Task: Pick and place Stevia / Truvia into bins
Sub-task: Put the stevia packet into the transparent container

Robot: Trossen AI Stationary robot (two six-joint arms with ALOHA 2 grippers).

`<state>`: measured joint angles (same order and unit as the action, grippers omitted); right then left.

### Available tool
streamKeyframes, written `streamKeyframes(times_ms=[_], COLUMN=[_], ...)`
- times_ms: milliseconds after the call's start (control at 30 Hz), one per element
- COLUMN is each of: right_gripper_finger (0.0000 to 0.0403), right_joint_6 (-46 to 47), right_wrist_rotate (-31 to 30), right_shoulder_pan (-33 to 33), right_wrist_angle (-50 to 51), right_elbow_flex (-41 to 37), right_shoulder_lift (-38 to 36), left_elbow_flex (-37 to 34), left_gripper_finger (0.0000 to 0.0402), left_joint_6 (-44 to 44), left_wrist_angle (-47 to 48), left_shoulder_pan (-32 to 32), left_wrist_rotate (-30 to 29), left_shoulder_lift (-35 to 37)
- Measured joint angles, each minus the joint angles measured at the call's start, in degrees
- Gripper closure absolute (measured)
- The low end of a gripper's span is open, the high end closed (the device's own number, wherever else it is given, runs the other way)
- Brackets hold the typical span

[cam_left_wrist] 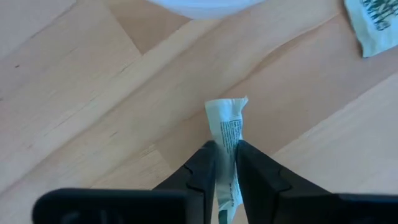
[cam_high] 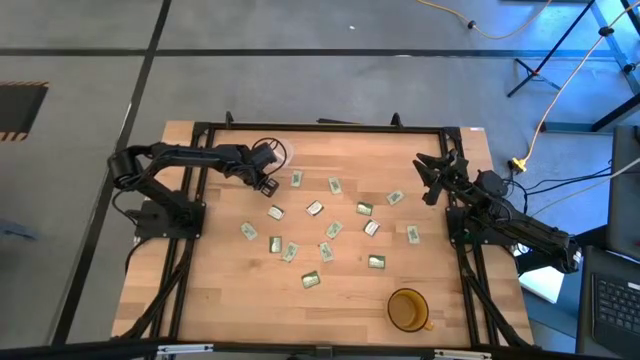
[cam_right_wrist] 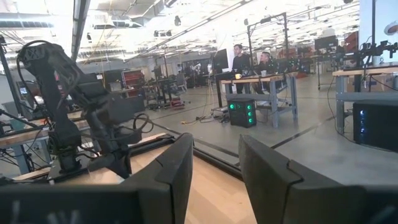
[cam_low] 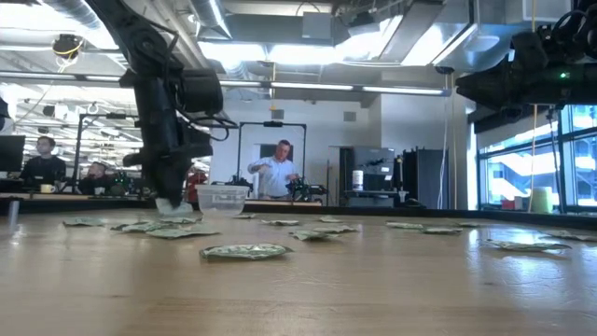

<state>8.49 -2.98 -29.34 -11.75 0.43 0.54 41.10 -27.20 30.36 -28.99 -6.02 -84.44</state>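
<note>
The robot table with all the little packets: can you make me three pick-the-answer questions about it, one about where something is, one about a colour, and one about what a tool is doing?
1. Where is the amber cup?
A. near edge of the table, right of middle
B. far left corner
C. beside the clear cup

2. What colour are the sachets?
A. red
B. green and white
C. blue

3. What is the left tool doing?
A. open, empty
B. gripping the cup
C. pinching a sachet

Answers: 1 A, it sits low in the high view, away from the clear cup. 2 B, seen on the wood. 3 C, its fingers clamp the paper.
</note>
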Motion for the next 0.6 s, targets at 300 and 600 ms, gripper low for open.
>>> streamKeyframes(times_ms=[300, 600], right_gripper_finger=[0.0269, 0.0269], right_joint_6=[0.02, 0.02], right_wrist_rotate=[0.00, 0.00], right_shoulder_pan=[-0.01, -0.02], right_wrist_angle=[0.00, 0.00], right_elbow_flex=[0.00, 0.00], right_shoulder_lift=[0.00, -0.01], left_elbow_flex=[0.09, 0.15], left_gripper_finger=[0.0380, 0.0398], left_joint_6=[1.05, 2.98], left_wrist_angle=[-0.39, -3.23], left_shoulder_pan=[-0.04, -1.94], left_wrist_rotate=[-0.09, -0.06], left_shoulder_lift=[0.17, 5.41])
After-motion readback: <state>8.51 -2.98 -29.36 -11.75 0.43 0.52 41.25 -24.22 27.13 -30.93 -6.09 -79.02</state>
